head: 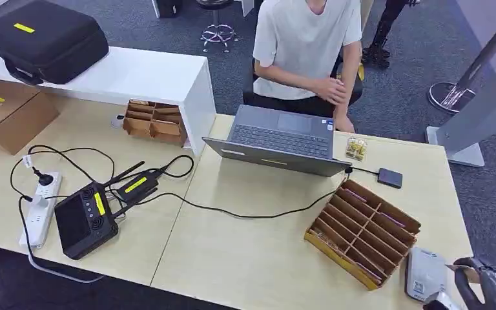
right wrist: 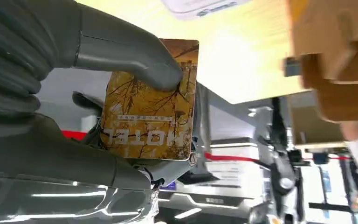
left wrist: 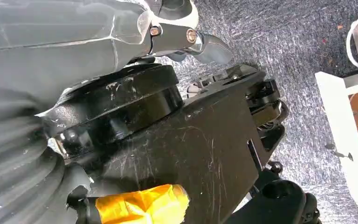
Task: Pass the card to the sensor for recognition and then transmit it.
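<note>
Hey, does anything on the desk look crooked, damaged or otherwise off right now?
Nothing damaged or spilled. The cardboard card organizer sits skewed to the desk edge, near the white sensor. The right robot hand grips the card.

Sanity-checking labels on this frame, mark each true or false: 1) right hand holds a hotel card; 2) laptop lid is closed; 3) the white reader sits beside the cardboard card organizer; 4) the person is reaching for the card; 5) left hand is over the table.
1) True: the right hand pinches the hotel card under its thumb.
2) False: the laptop is open, keyboard showing.
3) True: the white card reader lies next to the cardboard card organizer, near the table corner.
4) False: the person has hands by the laptop.
5) False: the left hand hangs over carpet.
</note>
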Controlling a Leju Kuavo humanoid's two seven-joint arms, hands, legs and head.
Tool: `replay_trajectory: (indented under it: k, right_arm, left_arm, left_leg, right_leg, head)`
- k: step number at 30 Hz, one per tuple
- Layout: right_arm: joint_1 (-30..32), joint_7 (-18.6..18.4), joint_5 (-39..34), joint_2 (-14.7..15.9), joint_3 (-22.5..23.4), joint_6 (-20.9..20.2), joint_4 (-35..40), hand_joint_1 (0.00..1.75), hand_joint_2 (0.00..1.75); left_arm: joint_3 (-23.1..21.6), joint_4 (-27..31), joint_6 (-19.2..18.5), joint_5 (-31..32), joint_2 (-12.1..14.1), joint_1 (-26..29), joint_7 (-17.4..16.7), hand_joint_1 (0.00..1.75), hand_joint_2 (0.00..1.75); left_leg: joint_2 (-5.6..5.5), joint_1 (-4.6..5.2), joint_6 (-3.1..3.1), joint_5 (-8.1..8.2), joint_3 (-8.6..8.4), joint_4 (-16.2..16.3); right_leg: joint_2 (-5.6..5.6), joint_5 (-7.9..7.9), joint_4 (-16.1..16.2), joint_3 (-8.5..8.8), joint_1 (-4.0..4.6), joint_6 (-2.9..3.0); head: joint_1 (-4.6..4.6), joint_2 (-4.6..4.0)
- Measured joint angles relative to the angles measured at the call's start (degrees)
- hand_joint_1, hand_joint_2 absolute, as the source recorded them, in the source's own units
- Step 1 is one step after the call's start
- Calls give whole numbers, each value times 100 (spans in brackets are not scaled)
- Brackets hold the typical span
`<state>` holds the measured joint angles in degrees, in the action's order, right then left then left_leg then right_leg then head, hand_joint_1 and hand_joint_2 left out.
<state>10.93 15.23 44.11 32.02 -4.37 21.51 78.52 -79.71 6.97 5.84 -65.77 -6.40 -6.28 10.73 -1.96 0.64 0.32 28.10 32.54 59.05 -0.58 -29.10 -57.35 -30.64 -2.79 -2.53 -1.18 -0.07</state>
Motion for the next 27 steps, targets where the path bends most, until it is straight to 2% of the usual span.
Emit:
replay_trajectory:
  k: [11, 27]
  right_arm:
    - [-361, 99, 48, -210, 98, -61, -938, 175, 175]
    - [-364, 162, 105, -472, 107, -94, -1399, 175, 175]
  left_arm:
    - [0, 0, 2, 7, 0, -1, -9, 0, 175]
    - [0, 0, 4, 4, -2, -1, -18, 0, 175]
  left_leg:
    - [-1, -1, 0, 0, 1, -1]
    - [0, 0, 0, 0, 1, -1]
  right_leg:
    - [-1, -1, 0, -2, 1, 1]
    - [0, 0, 0, -2, 0, 0]
  head:
    - [0, 0]
    - [0, 0]
